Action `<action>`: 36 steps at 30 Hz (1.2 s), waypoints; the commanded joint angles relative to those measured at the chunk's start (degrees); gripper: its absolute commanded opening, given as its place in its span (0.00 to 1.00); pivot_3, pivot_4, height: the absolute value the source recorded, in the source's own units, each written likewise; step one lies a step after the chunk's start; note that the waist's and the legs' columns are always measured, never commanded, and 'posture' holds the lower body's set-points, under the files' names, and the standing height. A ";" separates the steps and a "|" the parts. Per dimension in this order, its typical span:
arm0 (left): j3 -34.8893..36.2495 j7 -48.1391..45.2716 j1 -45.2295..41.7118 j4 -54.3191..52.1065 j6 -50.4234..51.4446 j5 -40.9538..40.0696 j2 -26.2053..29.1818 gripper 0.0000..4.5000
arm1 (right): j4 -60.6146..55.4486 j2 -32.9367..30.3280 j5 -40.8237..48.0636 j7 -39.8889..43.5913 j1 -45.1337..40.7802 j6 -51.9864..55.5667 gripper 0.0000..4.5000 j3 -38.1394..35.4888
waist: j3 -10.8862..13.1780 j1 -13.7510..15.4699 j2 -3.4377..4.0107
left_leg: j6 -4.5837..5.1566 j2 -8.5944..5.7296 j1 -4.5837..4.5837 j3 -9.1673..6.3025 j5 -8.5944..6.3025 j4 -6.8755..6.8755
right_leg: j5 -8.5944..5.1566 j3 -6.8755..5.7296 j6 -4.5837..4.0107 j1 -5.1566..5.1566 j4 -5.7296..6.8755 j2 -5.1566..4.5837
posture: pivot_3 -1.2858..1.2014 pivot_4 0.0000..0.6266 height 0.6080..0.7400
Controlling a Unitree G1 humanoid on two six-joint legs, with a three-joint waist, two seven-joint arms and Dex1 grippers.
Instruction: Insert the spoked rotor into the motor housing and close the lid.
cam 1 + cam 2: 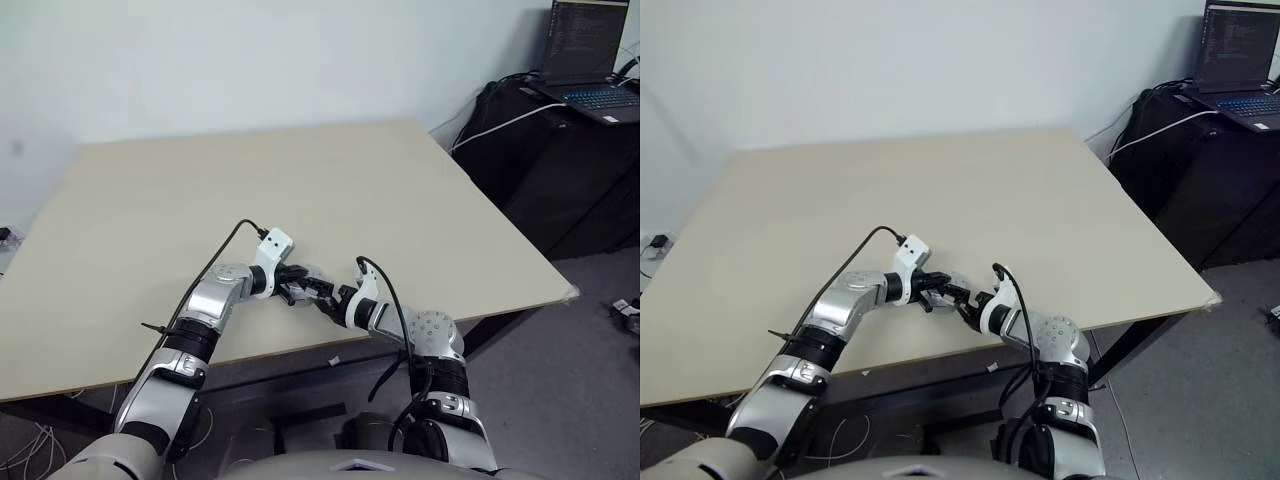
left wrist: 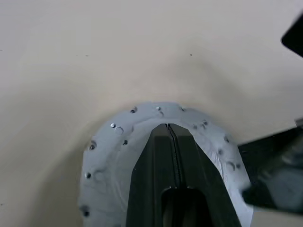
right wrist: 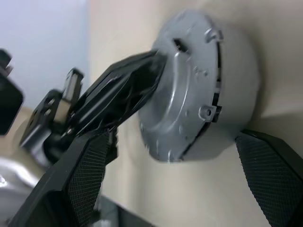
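Head views: both grippers meet near the table's point(image 1: 420, 190) near edge; the part between them is too small to make out. Left wrist view: left gripper point(image 2: 170, 130) fingers pressed together, tips resting on the lid point(image 2: 109, 156), a silver-grey disc with small holes around its rim. Right wrist view adds the side profile: lid point(image 3: 189, 85) sits atop the round motor housing point(image 3: 236, 94) on the table. Right gripper point(image 3: 175, 189) jaws stand wide apart, one finger on each side of the housing, not touching it. Rotor not distinguishable.
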 commanded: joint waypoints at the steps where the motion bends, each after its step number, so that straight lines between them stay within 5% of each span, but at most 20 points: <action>1: -0.99 0.15 1.70 1.16 1.27 0.95 0.33 0.00 | -2.99 4.85 4.69 3.89 1.18 -2.28 1.00 0.73 | 0.01 -0.08 -0.01 | 0.00 0.00 0.00 0.01 0.00 0.00 | 0.00 0.01 0.00 0.00 0.00 0.00 | 0.52 0.00 1.00; 17: 1.87 1.81 4.30 0.49 1.51 0.48 1.92 0.00 | -0.82 6.99 3.50 -6.10 0.66 -6.28 1.00 -1.60 | 0.01 -0.04 0.01 | -0.01 0.00 0.00 0.03 0.00 -0.01 | 0.00 0.02 0.00 -0.02 0.00 -0.01 | 0.52 0.00 1.00; 24: 2.60 2.26 4.93 0.18 1.77 0.46 2.09 0.00 | -5.38 5.00 4.54 1.75 2.18 -7.22 1.00 5.17 | 0.00 -0.69 0.02 | -0.01 0.06 0.15 0.04 0.00 -0.01 | 0.01 0.06 0.00 0.01 0.05 0.06 | 0.52 0.00 1.00; 36: 2.94 2.61 5.19 -0.03 1.91 0.57 2.16 0.00 | -4.94 4.53 0.69 -0.59 2.14 -9.11 1.00 6.47 | 0.00 -0.90 0.02 | -0.04 0.11 0.28 0.01 -0.01 -0.02 | 0.01 0.12 -0.02 -0.04 0.07 0.16 | 0.52 0.00 1.00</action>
